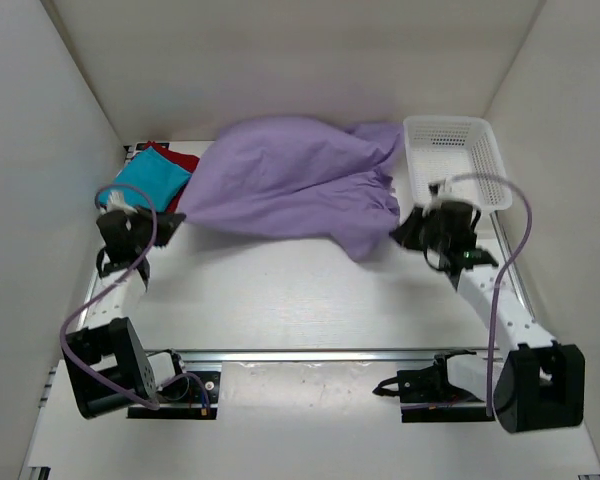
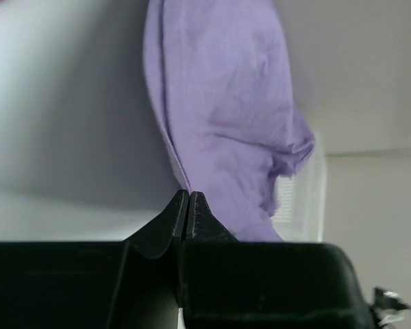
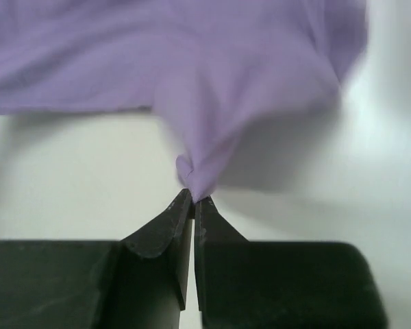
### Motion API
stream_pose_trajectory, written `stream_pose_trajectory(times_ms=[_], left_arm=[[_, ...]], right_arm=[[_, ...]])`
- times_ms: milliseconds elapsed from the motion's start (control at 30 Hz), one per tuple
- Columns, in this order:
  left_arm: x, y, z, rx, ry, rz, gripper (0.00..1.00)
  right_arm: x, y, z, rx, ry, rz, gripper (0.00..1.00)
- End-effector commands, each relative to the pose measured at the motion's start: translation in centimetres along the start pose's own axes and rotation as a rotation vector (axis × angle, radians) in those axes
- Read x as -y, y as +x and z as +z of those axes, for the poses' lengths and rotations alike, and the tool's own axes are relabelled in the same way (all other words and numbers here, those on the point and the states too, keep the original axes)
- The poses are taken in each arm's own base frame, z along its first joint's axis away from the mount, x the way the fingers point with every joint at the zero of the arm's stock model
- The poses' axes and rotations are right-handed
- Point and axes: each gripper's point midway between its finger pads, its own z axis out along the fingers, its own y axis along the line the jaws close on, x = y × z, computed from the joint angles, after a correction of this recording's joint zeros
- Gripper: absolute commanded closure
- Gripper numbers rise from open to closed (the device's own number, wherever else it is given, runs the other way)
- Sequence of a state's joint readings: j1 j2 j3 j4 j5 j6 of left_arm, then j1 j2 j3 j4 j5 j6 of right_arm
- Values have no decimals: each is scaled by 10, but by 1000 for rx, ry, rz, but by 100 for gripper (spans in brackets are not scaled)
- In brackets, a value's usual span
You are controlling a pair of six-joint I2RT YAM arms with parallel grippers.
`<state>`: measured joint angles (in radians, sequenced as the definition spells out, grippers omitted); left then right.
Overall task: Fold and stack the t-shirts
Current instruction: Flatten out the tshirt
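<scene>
Soft, rumpled lavender t-shirt (image 1: 290, 185) billows in loose folds across the far middle of the smooth white table (image 1: 280, 300), left gripper (image 2: 188, 197) pinched on its thin edge, right gripper (image 3: 194, 199) clamped on a bunched, twisted corner.

Three t-shirts: one lavender t-shirt (image 1: 290, 180) between the left gripper (image 1: 166, 224) and the right gripper (image 1: 399, 235), and one teal t-shirt (image 1: 150, 181) and one red t-shirt (image 1: 181, 158) just beyond the left one. One white mesh basket (image 1: 445, 123) beyond the right one.

Lavender shirt (image 1: 290, 185) rumpled, spread wide, centre; teal shirt (image 1: 150, 181) folded, seemingly atop red shirt (image 1: 178, 157), far left.
</scene>
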<state>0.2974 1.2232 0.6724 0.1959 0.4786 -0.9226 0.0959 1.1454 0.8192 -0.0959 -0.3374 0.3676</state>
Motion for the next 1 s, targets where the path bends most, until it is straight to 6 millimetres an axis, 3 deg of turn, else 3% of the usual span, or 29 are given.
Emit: stream_pose_trajectory(times_ms=[0, 33, 167, 200, 267, 300, 400, 567, 667, 800, 967], left_arm=[[-23, 13, -17, 45, -12, 64, 100], [-44, 29, -18, 12, -54, 50, 100], [-82, 66, -29, -89, -127, 16, 100], [-86, 73, -34, -105, -131, 21, 100], [-99, 80, -47, -120, -173, 30, 100], [-99, 76, -51, -109, -173, 53, 100], [-107, 76, -73, -132, -222, 57, 100], [-88, 68, -85, -98, -257, 234, 100], [-81, 65, -83, -86, -235, 237, 100], [-88, 75, -75, -126, -212, 169, 100], [-88, 80, -66, -134, -184, 114, 100]], right_arm=[[-7, 30, -31, 58, -39, 25, 100], [-1, 57, -37, 17, -21, 50, 100], [8, 138, -61, -134, 14, 157, 100], [2, 138, -69, -115, -6, 169, 99], [-1, 163, -86, -150, -11, 232, 100], [-3, 167, -89, -150, -12, 237, 100], [-37, 165, -111, -111, -81, 302, 100], [-35, 143, -157, -4, 3, 369, 100], [-31, 133, -173, 24, 20, 377, 100], [-35, 119, -175, 49, 26, 344, 100], [-26, 144, -155, -17, 107, 302, 100]])
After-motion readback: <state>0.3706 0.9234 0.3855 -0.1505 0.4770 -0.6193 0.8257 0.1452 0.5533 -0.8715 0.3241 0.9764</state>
